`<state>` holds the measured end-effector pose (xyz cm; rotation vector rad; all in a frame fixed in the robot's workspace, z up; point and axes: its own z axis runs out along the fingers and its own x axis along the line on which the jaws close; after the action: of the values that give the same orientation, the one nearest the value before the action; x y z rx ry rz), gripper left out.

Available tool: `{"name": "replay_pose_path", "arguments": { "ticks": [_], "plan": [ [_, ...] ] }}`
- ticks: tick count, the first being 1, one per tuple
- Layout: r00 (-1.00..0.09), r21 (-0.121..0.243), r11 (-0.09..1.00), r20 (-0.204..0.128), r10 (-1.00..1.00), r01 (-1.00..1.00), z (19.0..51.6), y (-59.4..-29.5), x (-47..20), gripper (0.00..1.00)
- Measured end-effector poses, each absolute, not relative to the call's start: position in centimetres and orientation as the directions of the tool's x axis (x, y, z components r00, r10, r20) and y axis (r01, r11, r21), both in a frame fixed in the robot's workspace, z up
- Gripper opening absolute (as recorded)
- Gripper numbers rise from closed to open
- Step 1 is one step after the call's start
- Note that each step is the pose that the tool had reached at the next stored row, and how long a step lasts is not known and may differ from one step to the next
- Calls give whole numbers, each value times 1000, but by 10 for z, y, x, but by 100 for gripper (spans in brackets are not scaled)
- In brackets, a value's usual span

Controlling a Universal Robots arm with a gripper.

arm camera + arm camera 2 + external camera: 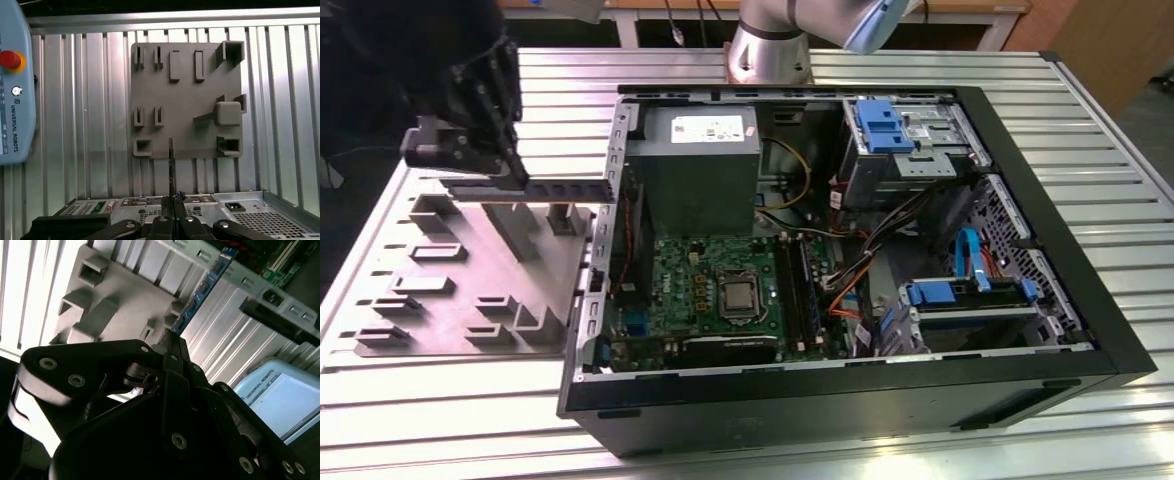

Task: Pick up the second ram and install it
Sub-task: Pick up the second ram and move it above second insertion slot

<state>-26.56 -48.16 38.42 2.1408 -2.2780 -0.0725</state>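
The gripper [483, 172] is clamped near the middle of the second ram [547, 189], holding it above the grey fixture plate [454, 280] on the exterior view's left of the open computer case [854, 400]. The stick's long axis points toward the case — crosswise, by my reading, to the black slots [790, 285], well apart on the green board [700, 270].

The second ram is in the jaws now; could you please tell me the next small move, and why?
Probably carry it toward the exterior view's right, over the open case. The gripper holds the second ram level above the grey fixture plate, outside the case, apart from the black slots of the green board.
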Motion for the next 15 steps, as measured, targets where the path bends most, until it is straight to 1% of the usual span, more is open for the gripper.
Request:
{"name": "replay_pose_path", "arguments": {
  "ticks": [15],
  "plan": [
    [-63, 45, 62, -21, -998, -997, 384, -482, -199, 11]
  ]
}}
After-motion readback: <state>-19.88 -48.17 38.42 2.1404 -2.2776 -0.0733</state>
